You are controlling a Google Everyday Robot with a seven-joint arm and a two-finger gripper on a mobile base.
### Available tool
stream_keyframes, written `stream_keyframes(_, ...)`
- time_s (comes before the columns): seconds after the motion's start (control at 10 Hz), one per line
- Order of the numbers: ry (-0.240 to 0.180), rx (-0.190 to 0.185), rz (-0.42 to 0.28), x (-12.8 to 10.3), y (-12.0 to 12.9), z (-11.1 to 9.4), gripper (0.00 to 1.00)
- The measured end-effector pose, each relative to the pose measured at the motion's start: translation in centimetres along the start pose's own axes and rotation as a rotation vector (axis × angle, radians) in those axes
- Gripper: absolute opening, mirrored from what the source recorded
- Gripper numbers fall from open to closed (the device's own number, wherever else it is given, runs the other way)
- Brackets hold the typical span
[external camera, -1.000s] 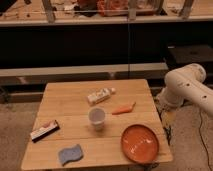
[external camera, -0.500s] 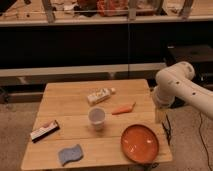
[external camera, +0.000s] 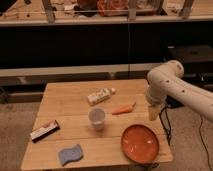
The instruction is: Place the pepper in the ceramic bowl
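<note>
Orange and slim, the pepper (external camera: 123,109) lies on the table (external camera: 70,95) behind the ceramic bowl (external camera: 140,144), probably light and firm, so pinch its thicker middle with your gripper (external camera: 153,113), which hangs just right of it, grip state impossible to tell.

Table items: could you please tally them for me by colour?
Orange: 2, the pepper and the ceramic bowl
White or pale: 2, the carton and the cup
Blue: 1, the sponge
Dark: 1, the flat packet
Total: 6
Not counted: the gripper, hanging at the right edge of the table, right of the pepper.
</note>
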Motion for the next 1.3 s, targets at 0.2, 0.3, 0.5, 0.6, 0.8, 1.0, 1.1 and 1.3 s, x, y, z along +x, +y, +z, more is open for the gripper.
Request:
stream_keyframes(0.2,0.005,0.006,-0.009,0.2,-0.3,0.2,0.80)
stream_keyframes(0.3,0.005,0.010,-0.023,-0.3,-0.9,0.4,0.80)
stream_keyframes(0.5,0.003,0.014,-0.048,-1.5,-1.8,1.0,0.80)
stream_keyframes(0.6,0.005,0.016,-0.051,-1.7,-2.0,1.1,0.80)
stream_keyframes(0.8,0.006,0.021,-0.067,-1.8,-2.4,1.5,0.80)
stream_keyframes(1.0,0.001,0.022,-0.100,-2.7,-3.0,2.2,0.80)
stream_keyframes(1.1,-0.002,0.024,-0.118,-3.3,-3.2,2.4,0.80)
stream_keyframes(1.3,0.000,0.025,-0.141,-3.1,-3.5,2.9,0.80)
